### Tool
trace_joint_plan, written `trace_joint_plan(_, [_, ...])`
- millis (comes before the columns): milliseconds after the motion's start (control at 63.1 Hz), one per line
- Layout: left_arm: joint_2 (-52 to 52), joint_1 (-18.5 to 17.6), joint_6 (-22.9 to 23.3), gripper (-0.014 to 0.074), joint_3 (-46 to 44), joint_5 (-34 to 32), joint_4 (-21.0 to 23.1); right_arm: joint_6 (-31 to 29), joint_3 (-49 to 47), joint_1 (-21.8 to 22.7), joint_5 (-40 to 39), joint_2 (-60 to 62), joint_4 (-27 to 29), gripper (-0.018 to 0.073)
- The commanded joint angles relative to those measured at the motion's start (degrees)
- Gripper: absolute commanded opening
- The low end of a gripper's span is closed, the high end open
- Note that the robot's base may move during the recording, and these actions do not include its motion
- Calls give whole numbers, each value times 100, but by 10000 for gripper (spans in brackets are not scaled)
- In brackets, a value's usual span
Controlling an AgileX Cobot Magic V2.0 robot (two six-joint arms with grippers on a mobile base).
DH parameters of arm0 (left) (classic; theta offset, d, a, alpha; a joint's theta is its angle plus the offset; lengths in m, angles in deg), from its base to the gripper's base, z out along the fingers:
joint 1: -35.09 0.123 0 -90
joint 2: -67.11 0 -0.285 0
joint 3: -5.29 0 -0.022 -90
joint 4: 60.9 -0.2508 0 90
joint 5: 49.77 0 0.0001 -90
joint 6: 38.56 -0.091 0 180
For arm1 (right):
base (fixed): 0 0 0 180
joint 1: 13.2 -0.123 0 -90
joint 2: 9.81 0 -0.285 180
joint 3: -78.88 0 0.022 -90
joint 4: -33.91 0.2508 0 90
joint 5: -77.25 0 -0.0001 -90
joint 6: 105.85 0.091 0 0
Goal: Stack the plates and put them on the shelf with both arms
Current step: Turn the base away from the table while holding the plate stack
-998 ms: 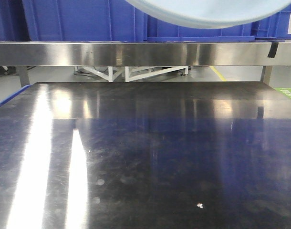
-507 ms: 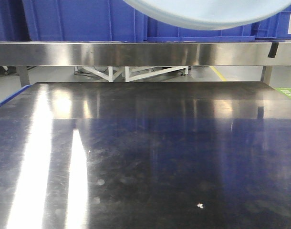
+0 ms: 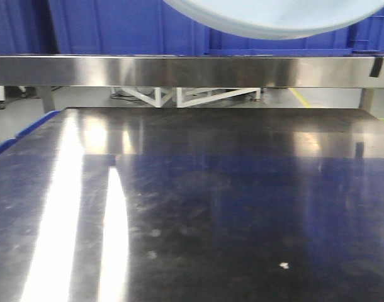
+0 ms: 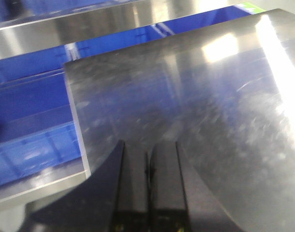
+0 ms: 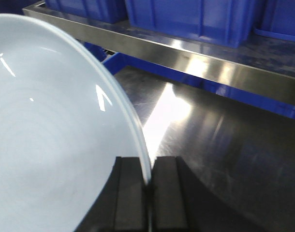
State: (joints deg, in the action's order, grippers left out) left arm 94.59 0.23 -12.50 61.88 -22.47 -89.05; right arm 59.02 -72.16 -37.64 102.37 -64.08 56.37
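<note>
A pale bluish-white plate fills the left of the right wrist view, held up over the tabletop. My right gripper is shut on its rim. From the front, the plate's underside hangs at the top edge, above the shelf's brushed steel front rail. That rail runs diagonally beyond the plate in the right wrist view. My left gripper is shut with nothing between its fingers, above the dark tabletop near its left edge. Neither arm shows in the front view.
Big blue crates stand on the shelf behind the rail, also seen from the right wrist. The dark reflective tabletop spreads below. More blue crates sit lower, beyond the table's left edge.
In the front view the table, rail and crates have slid to the right. The plate stays at the top edge.
</note>
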Motion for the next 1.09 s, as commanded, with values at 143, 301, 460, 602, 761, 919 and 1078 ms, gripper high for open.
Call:
trace_joint_plan(143, [40, -44, 60, 83, -168, -453, -98, -16, -175, 10, -566, 37, 89, 50])
trace_joint_plan(301, [40, -44, 60, 83, -168, -453, -98, -16, -175, 10, -566, 37, 89, 50])
trace_joint_plan(460, [40, -44, 60, 83, -168, -453, -98, -16, -175, 10, -566, 37, 89, 50])
trace_joint_plan(602, [40, -44, 60, 83, -168, -453, -98, -16, -175, 10, -566, 37, 89, 50])
trace_joint_plan(761, [40, -44, 60, 83, -168, -453, -98, -16, -175, 10, -566, 37, 89, 50])
trace_joint_plan(919, [40, -44, 60, 83, -168, -453, -98, -16, -175, 10, -566, 37, 89, 50])
trace_joint_plan(1078, [40, -44, 60, 83, -168, -453, -98, -16, -175, 10, -566, 37, 89, 50])
